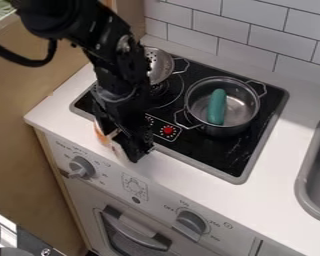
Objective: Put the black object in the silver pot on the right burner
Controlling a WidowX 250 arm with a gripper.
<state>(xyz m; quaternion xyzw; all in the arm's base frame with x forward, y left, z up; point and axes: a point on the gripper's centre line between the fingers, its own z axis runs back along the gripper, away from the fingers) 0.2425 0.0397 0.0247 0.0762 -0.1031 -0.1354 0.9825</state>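
Tool (130,146) at left of centre in the frame, low by the near edge of the stove (203,157), pointing down over the desk (256,200). Impossible to tell whether spread, pressed together or pinching something. Next step, by judgement: secure the black object, then carry to the pot (240,111), right of centre. Before any lift, check for a firm hold near the object's middle. Then raise straight up, well above the pot's rim and near handle (183,120), before crossing rightward. Lower into the bare part of the pot, beside the teal thing (217,106), and release low to avoid a bounce or a knock against the rim. Black object: exact place impossible to tell, perhaps at the tool's lower end, black against black. Just left of the tool, partly behind, an orange-and-white thing (101,135); best kept clear of during the lift.
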